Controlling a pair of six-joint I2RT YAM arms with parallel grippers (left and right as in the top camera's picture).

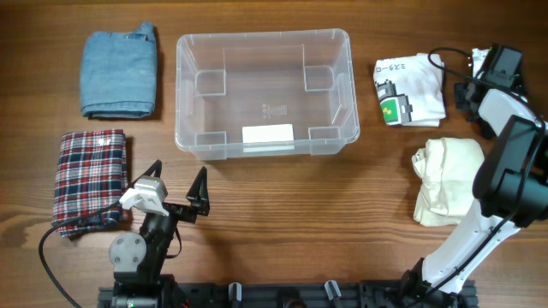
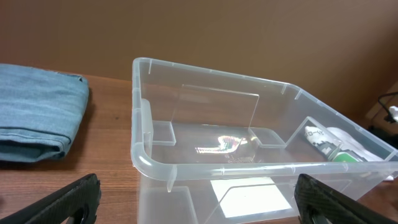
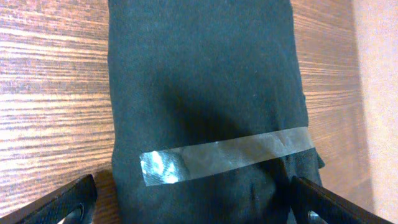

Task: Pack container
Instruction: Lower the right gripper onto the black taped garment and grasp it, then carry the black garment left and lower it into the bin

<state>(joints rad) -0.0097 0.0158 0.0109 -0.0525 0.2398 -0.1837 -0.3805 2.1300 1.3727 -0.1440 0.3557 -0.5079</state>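
The clear plastic container [image 1: 184, 94] stands empty at the table's middle, with a white label [image 1: 267, 134] on its near wall. My left gripper [image 1: 178, 181] is open and empty, just in front of the container's near left corner. In the left wrist view its jaws [image 2: 198, 186] frame the container's near wall [image 2: 186, 168]. My right gripper [image 1: 499, 64] is at the far right edge. In the right wrist view it [image 3: 193, 183] is open, its jaws on either side of a dark folded garment [image 3: 205, 81] bound with a strip of clear tape [image 3: 224, 155].
Folded garments lie around the container: blue denim [image 1: 119, 73] at the far left, red plaid [image 1: 91, 180] beside my left gripper, a white one with a green print [image 1: 409, 90] to the right, and a cream one [image 1: 449, 180] near the right arm. Cables run at the far right.
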